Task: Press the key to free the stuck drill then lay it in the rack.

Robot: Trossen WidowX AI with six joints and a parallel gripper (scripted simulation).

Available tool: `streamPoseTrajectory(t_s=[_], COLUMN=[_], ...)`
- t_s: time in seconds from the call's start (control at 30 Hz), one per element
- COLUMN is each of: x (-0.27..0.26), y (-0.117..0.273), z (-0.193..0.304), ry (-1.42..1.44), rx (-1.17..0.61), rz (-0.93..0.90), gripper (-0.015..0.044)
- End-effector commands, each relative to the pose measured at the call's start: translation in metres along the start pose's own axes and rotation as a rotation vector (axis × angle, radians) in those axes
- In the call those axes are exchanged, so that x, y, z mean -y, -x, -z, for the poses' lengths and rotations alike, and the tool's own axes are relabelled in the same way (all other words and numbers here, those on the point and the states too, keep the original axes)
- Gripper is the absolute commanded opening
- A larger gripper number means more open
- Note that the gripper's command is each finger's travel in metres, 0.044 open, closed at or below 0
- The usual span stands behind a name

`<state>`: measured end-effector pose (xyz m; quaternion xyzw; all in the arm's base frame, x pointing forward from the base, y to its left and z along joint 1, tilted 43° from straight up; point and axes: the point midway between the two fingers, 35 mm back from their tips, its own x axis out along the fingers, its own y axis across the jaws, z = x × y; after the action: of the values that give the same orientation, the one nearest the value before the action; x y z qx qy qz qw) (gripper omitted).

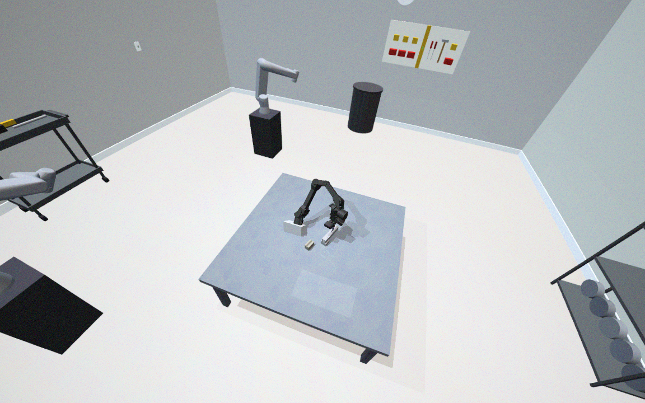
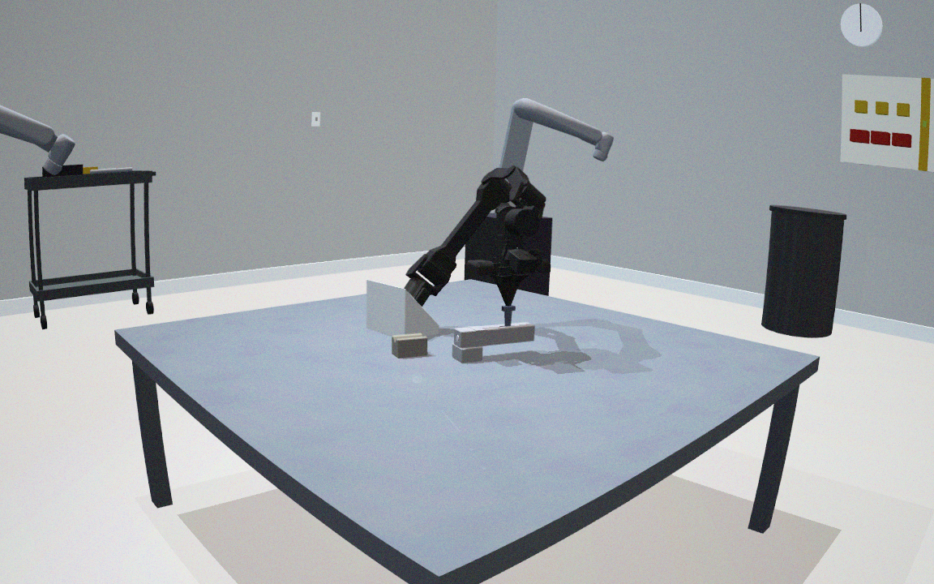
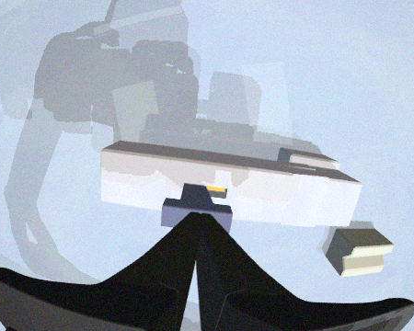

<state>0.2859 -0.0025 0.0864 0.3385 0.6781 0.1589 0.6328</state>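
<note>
A long pale bar lies level, raised on a small block under one end. The dark blue key stands upright at the bar, its wide head uppermost. My gripper is shut and empty, pointing down, its tips at the key's head; whether they touch it is hard to tell. A yellow strip shows in a slot beside the key. I cannot make out the drill. The rack, a small grooved cream block, holds nothing visible.
All this stands on the blue-grey table. A white panel stands at the arm's base, behind the rack. The arm's shadow falls beside the bar. A cart, a bin and other arms stand away from the table.
</note>
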Motion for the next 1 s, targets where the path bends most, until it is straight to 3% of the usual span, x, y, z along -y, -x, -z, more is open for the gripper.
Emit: streamPoseTrajectory(t_s=[0.0,0.33,0.43,0.53,0.97], x=[-0.003,0.001,0.002,0.023,0.134], y=[-0.017,0.058,0.052,0.041,-0.026], z=[0.009,-0.004,-0.005,-0.010,-0.006], ry=[-0.005,-0.006,0.007,0.195,1.272], rx=[-0.061,-0.061,-0.045,-0.043,-0.047], rz=[-0.009,-0.006,-0.006,-0.007,-0.032], gripper=[0.0026,0.0289,0.0368,0.0440,0.0440])
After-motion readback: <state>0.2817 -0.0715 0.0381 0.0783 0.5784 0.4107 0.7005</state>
